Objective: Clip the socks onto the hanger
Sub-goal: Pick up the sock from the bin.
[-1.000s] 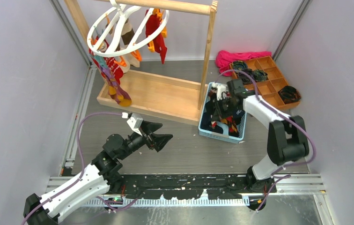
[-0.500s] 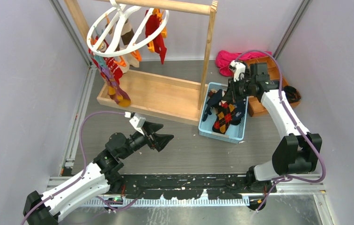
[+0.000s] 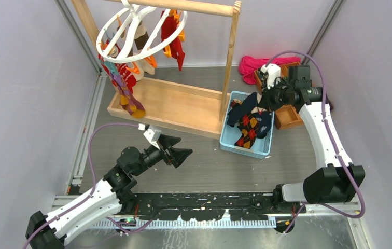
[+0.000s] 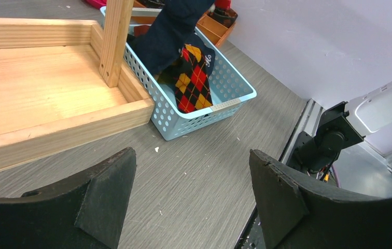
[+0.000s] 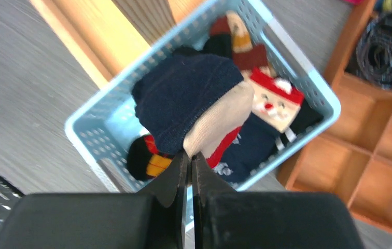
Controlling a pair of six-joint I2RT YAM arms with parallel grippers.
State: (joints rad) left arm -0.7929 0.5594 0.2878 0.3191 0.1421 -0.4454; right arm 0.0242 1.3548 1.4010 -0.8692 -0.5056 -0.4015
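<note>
The surface [image 3: 199,166] is grey, with a fine wood-like grain. A wooden rack [image 3: 229,57] stands on it toward the far left, its tray-shaped base [image 3: 173,106] lying flat on the grey. A light blue perforated basket [image 3: 243,150] sits close against the base's right corner. Just right of the basket rests a brown wooden tray [image 3: 289,118] with compartments. A pink cloth [image 3: 251,66] lies beside that tray near the back wall. A few pale specks [image 4: 156,149] dot the surface near the basket.
</note>
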